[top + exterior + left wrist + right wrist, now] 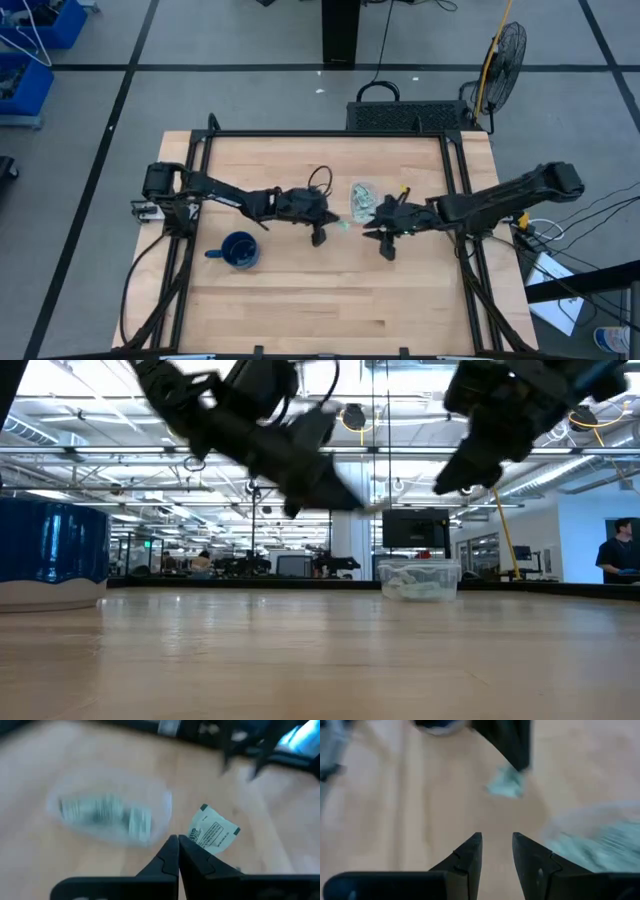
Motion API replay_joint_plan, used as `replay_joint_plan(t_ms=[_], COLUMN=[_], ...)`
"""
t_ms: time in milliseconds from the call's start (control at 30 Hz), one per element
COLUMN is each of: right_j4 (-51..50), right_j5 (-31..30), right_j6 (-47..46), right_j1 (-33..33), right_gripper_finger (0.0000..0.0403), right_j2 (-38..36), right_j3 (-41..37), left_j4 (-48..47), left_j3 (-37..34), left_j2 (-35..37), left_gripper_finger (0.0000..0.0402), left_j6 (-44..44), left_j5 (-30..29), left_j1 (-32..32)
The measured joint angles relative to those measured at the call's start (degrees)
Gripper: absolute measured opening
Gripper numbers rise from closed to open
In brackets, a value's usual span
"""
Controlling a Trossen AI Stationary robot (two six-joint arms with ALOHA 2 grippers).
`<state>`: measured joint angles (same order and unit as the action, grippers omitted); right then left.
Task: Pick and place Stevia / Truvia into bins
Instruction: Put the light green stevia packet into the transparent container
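Note:
A pale green-and-white Stevia packet (212,833) sticks out of my left gripper (177,840), which is shut on it above the table, just beside the clear bin (362,198). The bin (110,815) stands on the wood near the table's middle and holds several packets (102,812). In the low view the held packet (378,507) hangs in the air above and left of the bin (418,578). My right gripper (496,839) is open and holds nothing; it hovers just right of the bin (600,835) and faces the left gripper's packet (506,784). My left gripper pinches the Stevia packet between its two shut fingers by one edge, near a corner (192,837). The rest of the packet sticks out sideways past the fingertips. It is lifted clear of the table, at about the height of the gripper (352,498).
A dark blue mug (238,250) with a handle stands on the table's left half, nearer than the left arm; it shows in the low view (50,550) too. A black frame (330,134) borders the table. Bare wood (330,300) lies toward the near edge.

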<state>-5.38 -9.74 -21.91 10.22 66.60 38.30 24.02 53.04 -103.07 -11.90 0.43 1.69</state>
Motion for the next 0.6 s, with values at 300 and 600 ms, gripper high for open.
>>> replay_joint_plan(t_ms=[300,600], right_j4=[-18.8,-19.2], right_j5=[-22.4,-26.3], right_j6=[-8.7,-8.5], right_j1=[2.8,2.8], right_gripper_finger=[0.0100,0.0100], right_j2=[-10.7,-13.4], right_j3=[-0.1,0.0], left_j4=[-9.6,-10.0], left_j3=[15.7,21.4], left_j2=[-4.2,-16.9], left_gripper_finger=[0.0014,0.0005], left_j6=[6.5,5.8], left_j5=[-5.4,-6.5], left_j1=[1.7,3.6])
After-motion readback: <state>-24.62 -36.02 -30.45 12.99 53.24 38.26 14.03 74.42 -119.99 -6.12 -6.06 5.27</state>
